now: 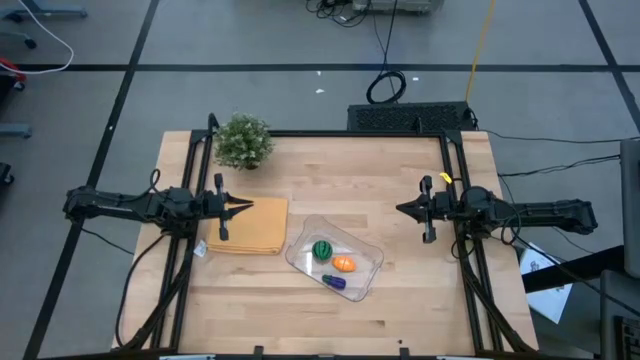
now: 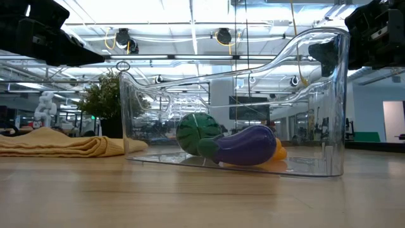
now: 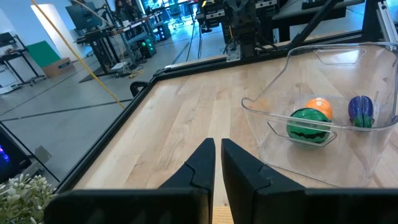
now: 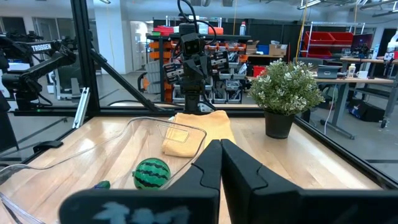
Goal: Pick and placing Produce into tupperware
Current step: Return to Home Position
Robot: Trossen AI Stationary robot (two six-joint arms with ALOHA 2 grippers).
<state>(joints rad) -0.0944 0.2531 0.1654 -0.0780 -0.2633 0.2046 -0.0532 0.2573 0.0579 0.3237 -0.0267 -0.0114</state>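
produce (image 1: 322, 250) inside tupperware (image 1: 368, 258), orange (image 1: 344, 264) clearest from above

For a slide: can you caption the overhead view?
Green ball, orange piece and purple piece lie in the clear container; left gripper and right gripper wait at either side.

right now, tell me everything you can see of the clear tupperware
The tupperware is a clear plastic bin, deep, rectangular with rounded corners, no lid. It sits flat and askew on the wooden table, close beside the tan cloth. Inside lie the green striped ball, orange piece and purple piece. The left arm and right arm wait at the table's sides, jaws clear of it.
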